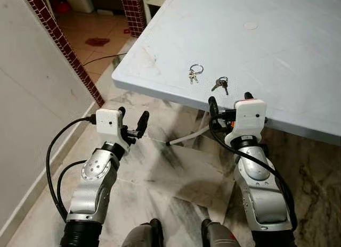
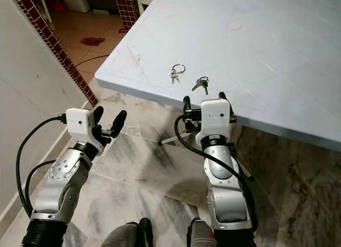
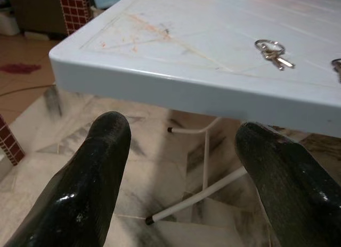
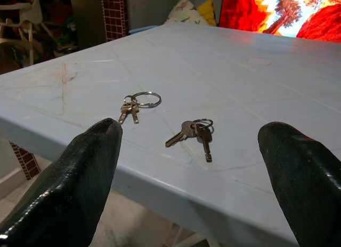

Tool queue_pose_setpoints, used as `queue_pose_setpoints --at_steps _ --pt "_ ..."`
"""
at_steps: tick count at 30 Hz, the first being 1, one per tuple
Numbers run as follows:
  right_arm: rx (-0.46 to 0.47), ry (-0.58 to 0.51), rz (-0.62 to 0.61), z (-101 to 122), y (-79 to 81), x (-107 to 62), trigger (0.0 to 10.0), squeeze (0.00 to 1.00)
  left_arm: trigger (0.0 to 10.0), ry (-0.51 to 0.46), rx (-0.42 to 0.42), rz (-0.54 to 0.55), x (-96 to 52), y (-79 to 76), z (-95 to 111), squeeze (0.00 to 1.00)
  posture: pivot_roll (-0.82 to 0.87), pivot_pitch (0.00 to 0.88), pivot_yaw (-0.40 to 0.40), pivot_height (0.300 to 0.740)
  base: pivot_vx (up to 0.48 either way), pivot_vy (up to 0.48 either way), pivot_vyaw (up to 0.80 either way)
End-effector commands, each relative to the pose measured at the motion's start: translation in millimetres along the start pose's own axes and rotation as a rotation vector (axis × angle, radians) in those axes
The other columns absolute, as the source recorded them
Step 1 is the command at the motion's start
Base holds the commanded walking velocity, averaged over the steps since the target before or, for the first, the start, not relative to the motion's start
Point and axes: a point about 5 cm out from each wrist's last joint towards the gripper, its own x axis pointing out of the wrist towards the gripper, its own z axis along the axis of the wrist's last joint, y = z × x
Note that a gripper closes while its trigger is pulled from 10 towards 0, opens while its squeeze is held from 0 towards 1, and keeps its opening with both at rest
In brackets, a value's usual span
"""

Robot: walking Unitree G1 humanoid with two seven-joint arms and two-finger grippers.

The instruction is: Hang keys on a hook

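The far side of the pale blue bench [image 1: 277, 50] runs off the top and right of the frame, and its white legs [image 3: 205, 167] show only in part beneath the near edge. The teeth and markings of the keys are too small to read.

Two sets of keys lie flat on the bench near its front edge, in the middle of the head views, close to each other but not touching. The left key set [image 1: 194, 72] has a plain silver ring with two short, yellowish keys fanned below it. The right key set [image 1: 220, 84] is darker — a smaller ring with two or three grey keys splayed toward the bench edge.

The right gripper [image 1: 229, 100] is raised at the bench's front edge, just below the right key set, its fingers [image 4: 80, 188] spread wide and holding nothing; its wrist view looks across the benchtop with both sets between the fingertips. The left gripper [image 1: 132, 122] hangs lower — over the marble floor [image 1: 176, 178] at the lower left, short of the bench corner — with fingers [image 3: 90, 178] likewise apart and empty. Both silver forearms reach up from the bottom of the frame.
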Motion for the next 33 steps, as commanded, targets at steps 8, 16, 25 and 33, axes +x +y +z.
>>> queue_pose_setpoints --at_steps 8,16,25,33 --pt "0.095 0.001 -0.055 3 0.4 17.1 10.0 0.0 10.0 0.009 0.008 -0.012 -5.6 3.9 1 0.0 -0.02 0.251 0.153 0.74 0.0 0.0 0.0" --pt "0.107 -0.022 -0.099 11 -10.4 45.1 10.0 0.0 10.0 0.02 0.004 -0.049 -11.3 -0.8 0 0.0 0.0 0.271 0.165 0.74 0.0 0.0 0.0" --pt "0.128 0.085 -0.125 -9 -16.9 68.3 10.0 0.0 10.0 0.035 -0.001 -0.059 -16.8 -3.9 -1 0.0 0.01 0.285 0.164 0.74 0.0 0.0 0.0" --pt "0.139 0.124 -0.093 -19 -17.8 82.5 7.8 0.0 10.0 0.039 -0.01 -0.064 -15.6 -7.2 -1 0.0 0.0 0.288 0.159 0.74 0.0 0.0 0.0"
